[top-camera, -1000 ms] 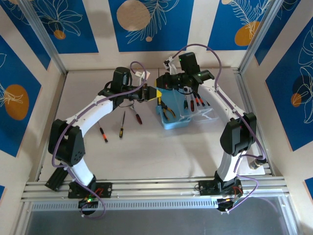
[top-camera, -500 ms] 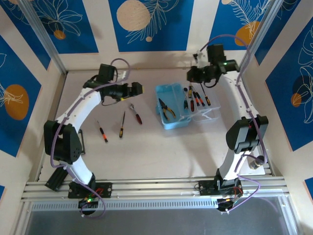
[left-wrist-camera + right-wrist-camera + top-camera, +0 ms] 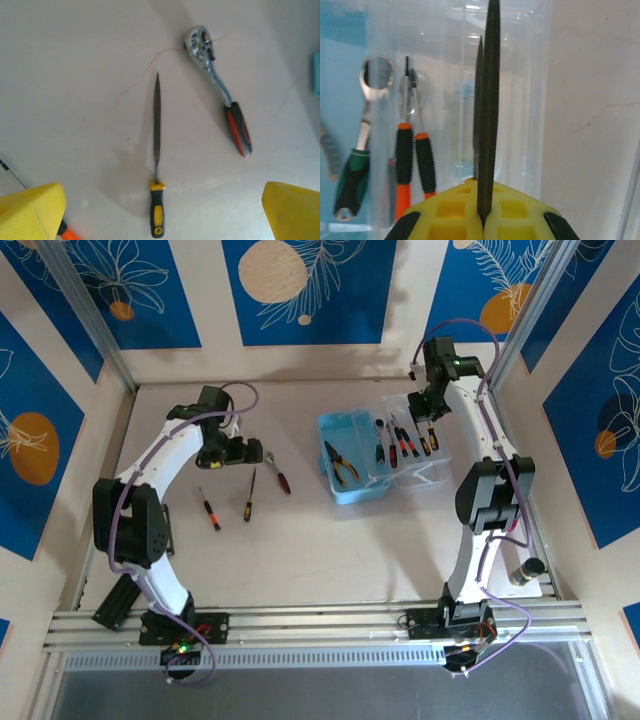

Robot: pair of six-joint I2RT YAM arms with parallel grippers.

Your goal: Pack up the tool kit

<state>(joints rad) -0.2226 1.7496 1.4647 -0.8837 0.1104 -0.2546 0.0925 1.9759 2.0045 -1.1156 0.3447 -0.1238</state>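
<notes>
Pale wooden table point(image 3: 330, 560): nearest lies a screwdriver point(image 3: 210, 513), then a yellow-handled file point(image 3: 156, 125) and ratchet wrench point(image 3: 220, 90) beneath the left gripper point(image 3: 247, 452), jaws spread wide. Farther right the tool kit point(image 3: 352, 496) lies open, pliers point(image 3: 342, 462) inside. Over its clear lid point(image 3: 425, 472), the right gripper point(image 3: 482, 220) pinches what looks like a dark file blade point(image 3: 487, 100).

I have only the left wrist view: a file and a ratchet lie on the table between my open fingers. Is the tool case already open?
Observer: Yes, the tool case lies open, with yellow-handled pliers in its blue half.
Operator: And the right gripper, is it free?
Observer: No, the right gripper is shut on a dark flat blade, over the case's clear half.
</notes>
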